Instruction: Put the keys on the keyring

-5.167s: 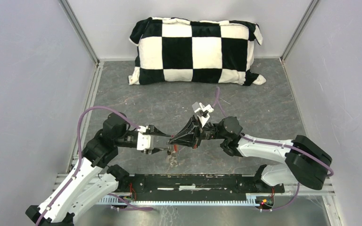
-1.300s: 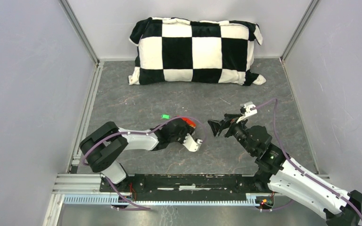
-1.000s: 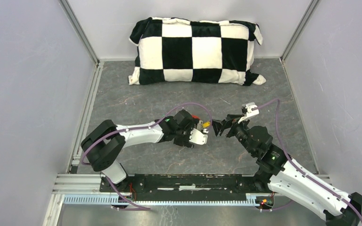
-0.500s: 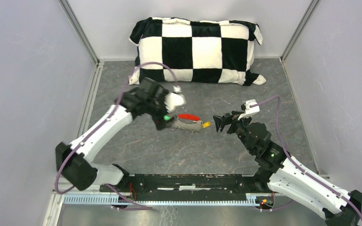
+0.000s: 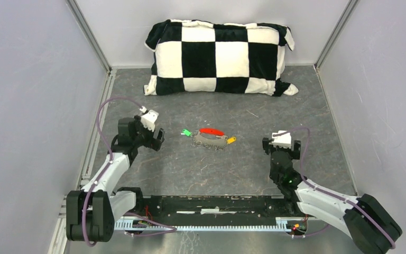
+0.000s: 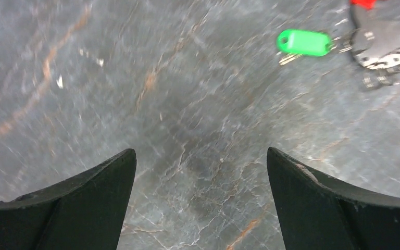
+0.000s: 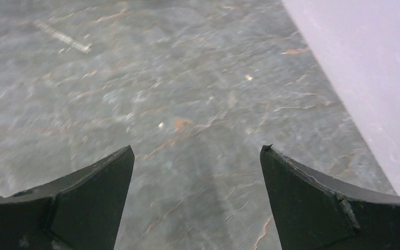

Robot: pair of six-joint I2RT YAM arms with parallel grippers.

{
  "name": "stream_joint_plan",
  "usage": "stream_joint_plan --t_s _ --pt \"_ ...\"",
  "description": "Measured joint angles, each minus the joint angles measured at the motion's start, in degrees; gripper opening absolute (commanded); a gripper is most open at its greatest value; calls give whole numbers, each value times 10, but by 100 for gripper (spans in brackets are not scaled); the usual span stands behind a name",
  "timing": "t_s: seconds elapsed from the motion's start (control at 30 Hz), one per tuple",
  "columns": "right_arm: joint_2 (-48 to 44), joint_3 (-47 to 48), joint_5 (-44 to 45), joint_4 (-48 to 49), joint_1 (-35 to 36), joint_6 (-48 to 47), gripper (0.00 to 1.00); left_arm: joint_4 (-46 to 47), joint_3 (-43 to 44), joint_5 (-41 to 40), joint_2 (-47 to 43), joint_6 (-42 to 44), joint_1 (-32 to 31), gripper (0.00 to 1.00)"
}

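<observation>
The keyring lies on the grey table mid-way between the arms, a silver ring with chain links and a red tag. A green-headed key lies at its left end and a yellow-headed key at its right end. Whether they are threaded on the ring does not show. In the left wrist view the green key and the ring sit at the upper right. My left gripper is open and empty, left of the keys. My right gripper is open and empty, to their right.
A black-and-white checked pillow lies against the back wall. Pale walls close in the left and right sides, and the right wall shows in the right wrist view. A black rail runs along the near edge between the arm bases.
My left arm has drawn back from over the keys to the left side. My right arm has pulled back toward the near right. The keyring and keys lie where they were.
</observation>
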Motion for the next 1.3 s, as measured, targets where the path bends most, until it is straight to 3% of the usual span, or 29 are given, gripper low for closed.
stream_joint_plan --t_s 0.13,0.3,0.7,0.9,1.1,1.3 --pt "48 -3 21 105 -58 -41 98 147 -106 0 4 -38 44 100" --pt "83 -3 -10 228 -134 -76 98 321 -180 -4 23 -69 52 100" --pt "200 -3 -123 368 -252 -89 98 598 -213 -42 141 -136 52 100" --pt "247 -3 -156 428 -292 -90 98 764 -226 -45 258 -175 51 100" --pt "327 -3 -218 503 -303 -107 98 813 -239 -56 283 -186 51 100" --pt "337 -4 -275 485 -316 -113 98 786 -190 -76 287 -187 51 100"
